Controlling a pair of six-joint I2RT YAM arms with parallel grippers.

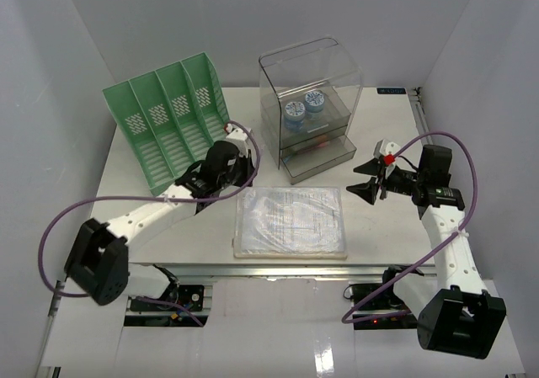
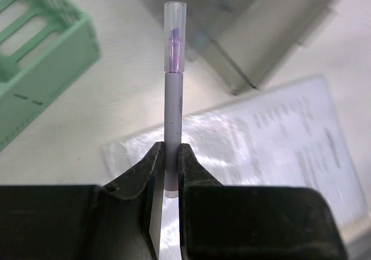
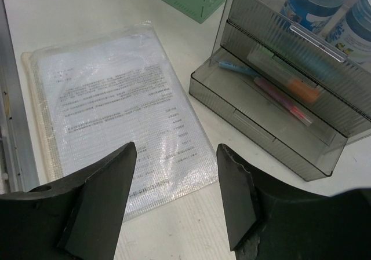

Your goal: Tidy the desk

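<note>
Left wrist view: I am pinching the pen (image 2: 173,98) by its tail in the left gripper (image 2: 169,153); the right gripper (image 3: 177,150), out of this view, is hanging part open over the right side of the desk (image 1: 379,226) under both arms. Such an end hold may be letting it swing or slip.

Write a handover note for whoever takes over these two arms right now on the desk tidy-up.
Left gripper shut on a capped pen, between the green file rack and the paper sleeve.
Right gripper open, empty, beside the drawer box.
Done: bottom drawer stands open with markers inside.
To do: pen probably goes in that drawer, sleeve lying flat on the desk likely goes in the rack, then shut the drawer.
</note>
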